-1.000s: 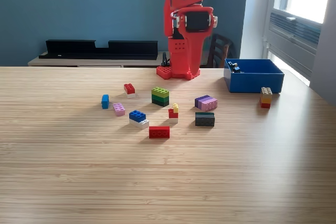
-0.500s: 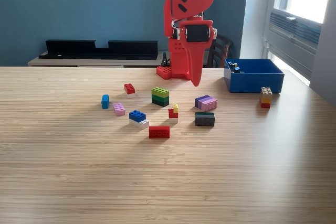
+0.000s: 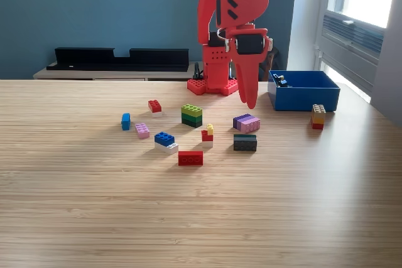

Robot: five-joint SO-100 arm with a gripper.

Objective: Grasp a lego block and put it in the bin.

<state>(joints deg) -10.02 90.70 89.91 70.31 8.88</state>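
Blue bin (image 3: 304, 96) sits at the back of the table (image 3: 201, 218) on the exterior view's right, open top, with a small dark object (image 3: 281, 80) near its rear left corner; can't identify it. Just outside its right front corner stands a tan-orange-red block stack (image 3: 318, 117).

Other blocks are spread mid-table: purple-lilac block (image 3: 246, 122), dark grey block (image 3: 245, 142), red-yellow block (image 3: 207, 134), green stack (image 3: 191, 115), red brick (image 3: 190, 158), blue-on-white block (image 3: 166, 142), pink block (image 3: 142, 131), small blue block (image 3: 125, 121), red-on-white block (image 3: 154, 107).

Change: a second ago the red arm was folded back over its base with the gripper (image 3: 250, 95) tucked close in. It has since swung forward and toward the view's right, and the tip now hangs point-down, above and a bit behind the purple-lilac block, between that block and the bin. Fingers are part open and carry nothing.

Read: this is the reach phase, no block picked yet. Purple-lilac looks like the likely target, judging by tip position only. Fingers are already spread for descending. No block has moved.

No readable labels or writing anywhere.
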